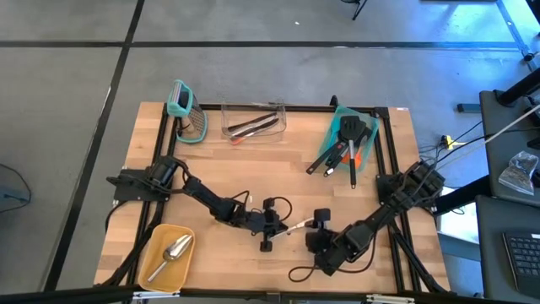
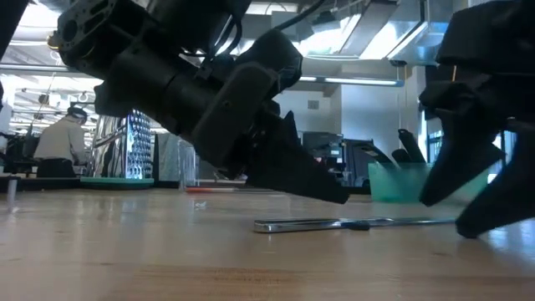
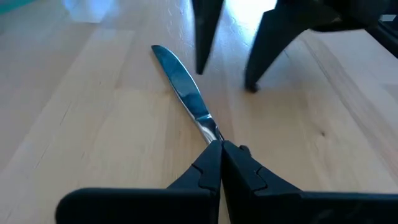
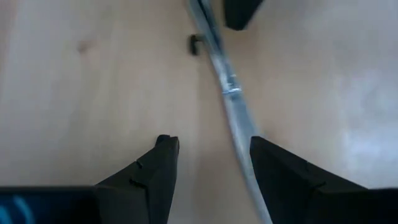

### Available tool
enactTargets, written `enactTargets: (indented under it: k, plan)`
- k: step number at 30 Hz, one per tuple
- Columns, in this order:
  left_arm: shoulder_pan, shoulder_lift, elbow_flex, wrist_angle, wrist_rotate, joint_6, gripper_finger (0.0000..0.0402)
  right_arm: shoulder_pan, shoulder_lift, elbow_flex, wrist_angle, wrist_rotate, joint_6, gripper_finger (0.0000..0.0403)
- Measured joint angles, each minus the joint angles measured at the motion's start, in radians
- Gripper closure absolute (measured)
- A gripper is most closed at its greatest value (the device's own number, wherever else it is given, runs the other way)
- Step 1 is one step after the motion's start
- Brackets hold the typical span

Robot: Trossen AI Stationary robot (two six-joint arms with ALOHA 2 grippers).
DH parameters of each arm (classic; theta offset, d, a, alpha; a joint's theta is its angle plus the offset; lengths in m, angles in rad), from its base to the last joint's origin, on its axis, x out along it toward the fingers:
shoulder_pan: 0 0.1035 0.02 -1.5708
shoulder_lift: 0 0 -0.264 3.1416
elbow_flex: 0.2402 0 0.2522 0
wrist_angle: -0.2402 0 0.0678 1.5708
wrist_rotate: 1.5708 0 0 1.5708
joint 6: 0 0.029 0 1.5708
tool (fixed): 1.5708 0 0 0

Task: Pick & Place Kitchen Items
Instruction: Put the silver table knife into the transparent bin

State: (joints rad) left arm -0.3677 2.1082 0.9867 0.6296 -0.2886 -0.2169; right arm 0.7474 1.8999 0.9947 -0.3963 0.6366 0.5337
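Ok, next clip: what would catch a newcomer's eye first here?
Mid-table near the front edge, the two dark arms meet over a silver metal table knife lying flat on the wood. The left claw is shut on the knife's handle end, while the right claw stands open, straddling its blade. Off to the sides sit a yellow tray with a silver metal scoop at front left and a teal bin of black turners at back right.

Two dark, cable-draped jointed arms

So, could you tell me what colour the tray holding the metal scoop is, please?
Yellow tray, with the silver scoop in it; the high view shows it best.
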Motion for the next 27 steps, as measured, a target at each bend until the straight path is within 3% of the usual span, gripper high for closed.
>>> enactTargets:
  k: [6,16,27]
  plan:
    - [-0.006,-0.001,0.0,0.002,0.001,-0.005,0.04,-0.044,0.0,-0.011,0.008,0.024,-0.052,0.0201]
    - [-0.011,-0.002,0.001,0.002,0.002,-0.016,0.04,-0.132,-0.017,-0.11,0.195,-0.092,-0.078,0.0205]
    - [-0.019,-0.003,0.001,0.033,0.004,-0.024,0.0398,-0.141,-0.02,-0.148,0.276,-0.15,-0.05,0.0296]
